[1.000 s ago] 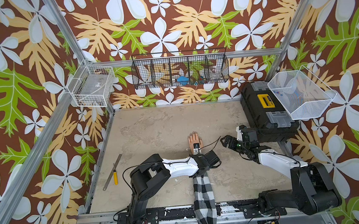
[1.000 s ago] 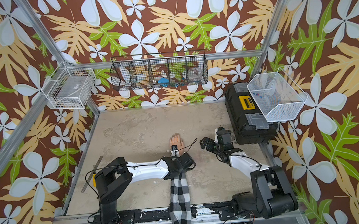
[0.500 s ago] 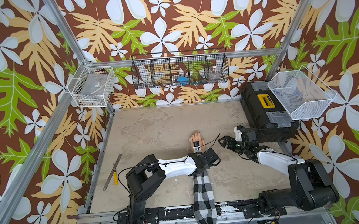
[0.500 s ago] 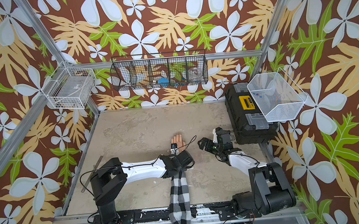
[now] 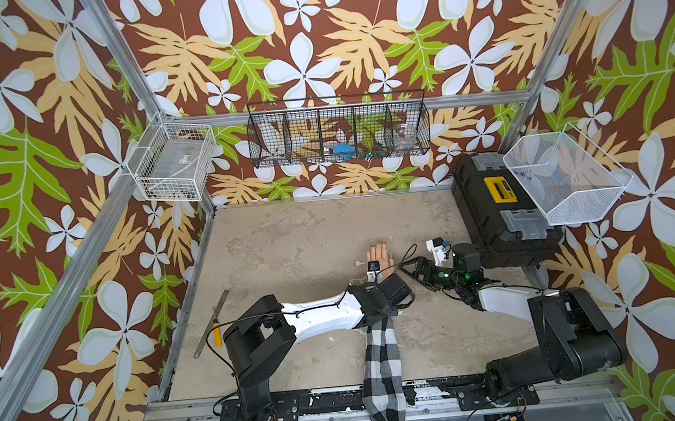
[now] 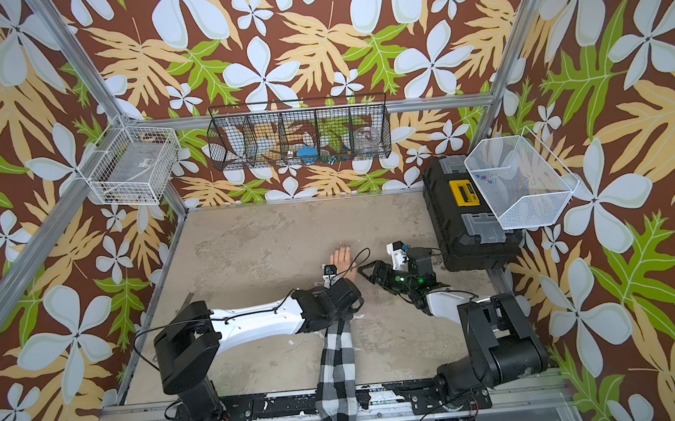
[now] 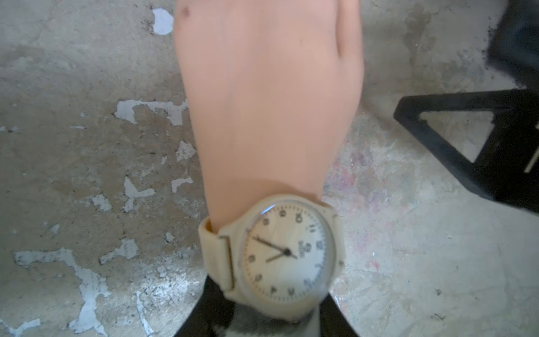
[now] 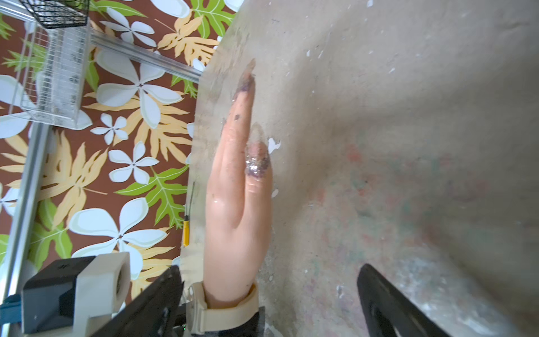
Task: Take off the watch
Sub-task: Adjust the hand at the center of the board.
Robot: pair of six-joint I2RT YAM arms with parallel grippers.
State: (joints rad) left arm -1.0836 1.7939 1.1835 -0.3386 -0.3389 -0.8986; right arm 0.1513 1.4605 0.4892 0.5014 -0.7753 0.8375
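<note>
Closer than a second ago, the right gripper (image 8: pixel 269 271) gapes wide at 3 o'clock of the watch (image 7: pixel 287 256); the left gripper (image 7: pixel 265 321) has closed on the checked sleeve (image 5: pixel 382 361) at its 6 o'clock. I'd hold that sleeve steady and hook the strap's edge, pulling toward 12. Round cream dial, dark numerals, pale beige strap, snug on the wrist of the mannequin hand (image 7: pixel 268 102), mid-desk (image 5: pixel 289 245).

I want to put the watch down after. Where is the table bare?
Bare: the stretch from the mannequin hand to the back wall, left of the toolbox; also between ruler and hand. Crowded: around the watch and checked sleeve.
</note>
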